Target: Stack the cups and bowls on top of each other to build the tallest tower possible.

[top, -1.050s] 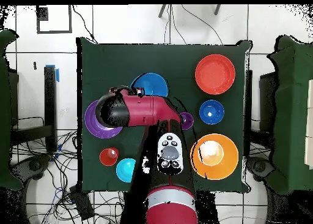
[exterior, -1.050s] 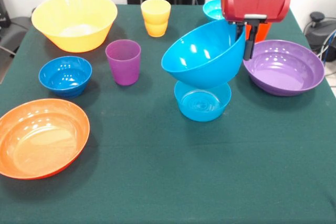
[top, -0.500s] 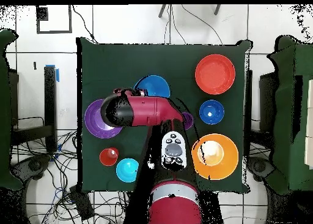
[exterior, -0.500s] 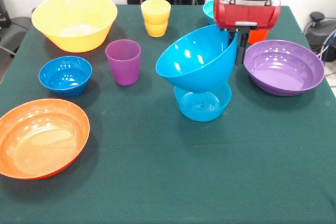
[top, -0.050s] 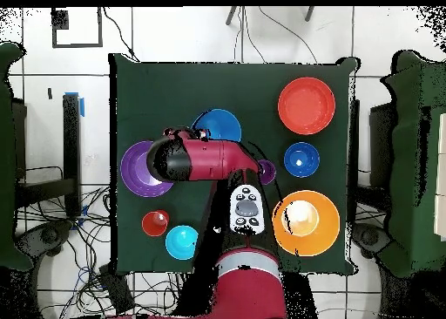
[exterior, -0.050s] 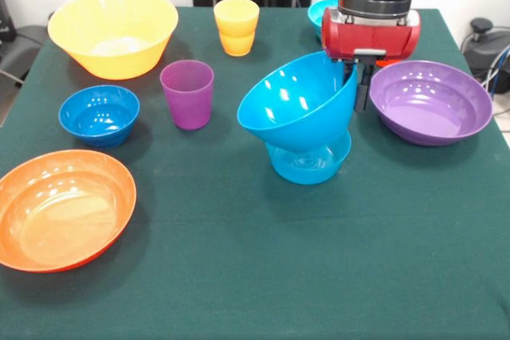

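My gripper (exterior, -0.050s: 356,93) is shut on the far right rim of a mid-blue bowl (exterior, -0.050s: 295,105), which tilts with its opening toward the left. That bowl's underside is just above a second mid-blue bowl (exterior, -0.050s: 309,162) standing upright on the green cloth. The overhead view shows the arm over this pair (top, -0.050s: 218,124). The wide purple bowl (exterior, -0.050s: 430,101) lies just right of the gripper. The purple cup (exterior, -0.050s: 187,93) and the yellow cup (exterior, -0.050s: 236,25) stand to the left. The orange cup (top, -0.050s: 155,222) shows in the overhead view.
The large yellow bowl (exterior, -0.050s: 111,29) stands far left, with the small dark blue bowl (exterior, -0.050s: 99,115) in front of it. The wide orange bowl (exterior, -0.050s: 64,209) sits at the near left edge. A small cyan bowl (exterior, -0.050s: 321,12) is behind the gripper.
The gripper has come down and shifted slightly left with the tilted blue bowl. The bowl's underside now hangs closer above the lower blue bowl.
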Tool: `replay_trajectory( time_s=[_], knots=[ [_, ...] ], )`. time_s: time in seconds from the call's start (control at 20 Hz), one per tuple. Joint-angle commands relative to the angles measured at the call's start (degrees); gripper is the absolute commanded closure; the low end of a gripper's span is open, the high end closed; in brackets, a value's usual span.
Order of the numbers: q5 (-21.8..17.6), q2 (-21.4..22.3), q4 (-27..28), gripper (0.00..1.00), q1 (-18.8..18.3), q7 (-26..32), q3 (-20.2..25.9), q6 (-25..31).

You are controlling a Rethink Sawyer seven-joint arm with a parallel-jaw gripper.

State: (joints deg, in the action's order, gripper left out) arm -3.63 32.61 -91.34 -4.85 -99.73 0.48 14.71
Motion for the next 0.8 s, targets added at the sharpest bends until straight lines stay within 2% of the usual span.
replay_trajectory(
  time_s=[0.05,0.8],
  knots=[
    [-3.1,-2.4,1.5,1.00,0.9,-5.0,2.6,-4.1],
    [-2.5,-4.5,2.2,1.00,2.0,-5.5,1.2,-6.1]
  ],
)
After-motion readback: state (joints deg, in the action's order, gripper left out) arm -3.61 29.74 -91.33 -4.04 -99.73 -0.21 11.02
